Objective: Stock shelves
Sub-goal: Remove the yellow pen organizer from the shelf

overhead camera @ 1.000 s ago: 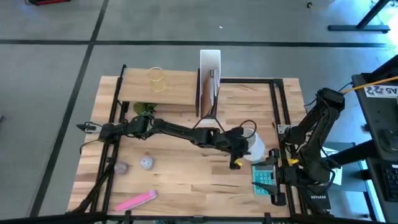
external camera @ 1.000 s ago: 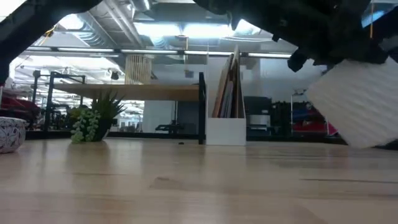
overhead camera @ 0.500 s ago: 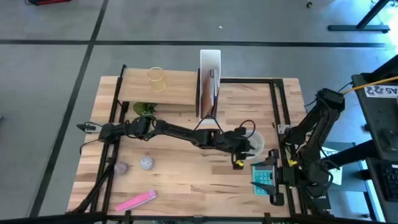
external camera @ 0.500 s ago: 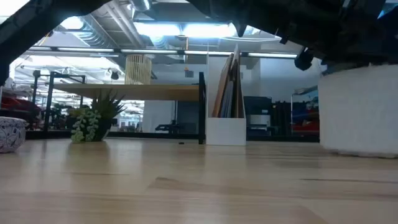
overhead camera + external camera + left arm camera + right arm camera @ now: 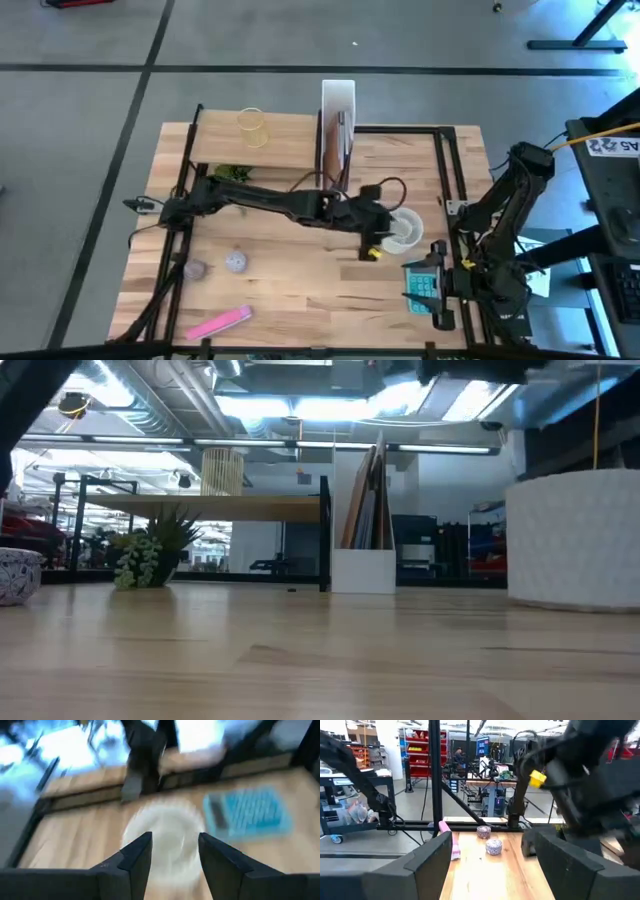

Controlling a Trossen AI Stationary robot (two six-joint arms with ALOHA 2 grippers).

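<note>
While blurred, seemingly a white cup (image 5: 402, 230).

Bright ceiling lights (image 5: 300, 405) glare in the low view, while the left wrist view is heavily motion-blurred throughout.

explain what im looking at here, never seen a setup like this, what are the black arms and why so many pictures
These are two robot arms at a wooden table, each ending in a two-finger gripper. One camera looks straight down, one sits at table height, and one rides on each wrist. The left gripper reaches across and hangs open beside a white cup, not holding it. The right gripper waits open at the table's right edge, by a blue calculator. At the back stand a small wooden shelf carrying a yellowish cup, and a white file box. Also lying there: a green plant, two small patterned round pots and a pink object.
</note>
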